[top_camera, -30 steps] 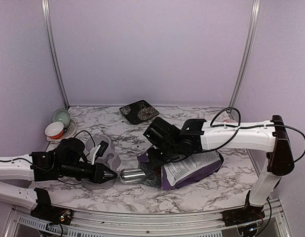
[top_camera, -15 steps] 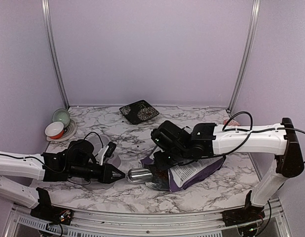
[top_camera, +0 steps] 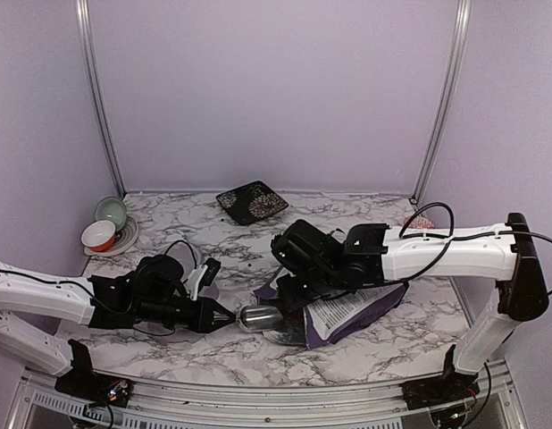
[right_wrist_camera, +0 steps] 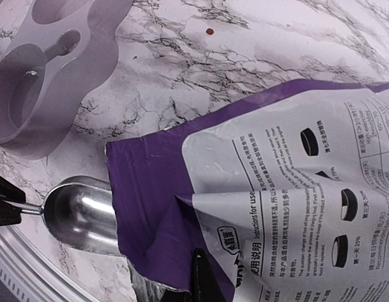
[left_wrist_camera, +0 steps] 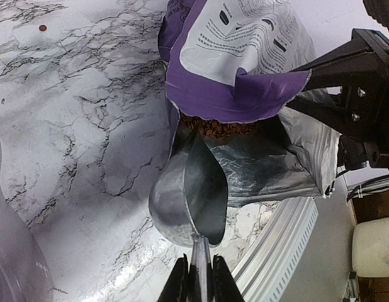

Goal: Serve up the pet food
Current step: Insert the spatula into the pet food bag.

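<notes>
Since a second ago, the left pincer (left_wrist_camera: 197,277) has moved rightward above the surface (top_camera: 392,344), carrying the one metal scoop (left_wrist_camera: 188,201) until its tip sits in the mouth of the one purple-and-white bag (left_wrist_camera: 238,63). This pincer is nearly closed, clamped on the scoop's thin handle. The right pincer (left_wrist_camera: 308,82) is fully closed, pinching the bag's upper flap and holding the mouth agape. The pet food (left_wrist_camera: 223,128) shows as a heap of small reddish-brown pellets just inside the opening, touching the scoop's leading edge; the scoop's bowl itself looks bare. One stray pellet (right_wrist_camera: 209,30) lies apart on the marble. One grey double bowl (right_wrist_camera: 31,94), with two wells, sits beside the left arm. At the back are one dark patterned plate (top_camera: 252,200) and, far left, two bowls (top_camera: 110,212).
</notes>
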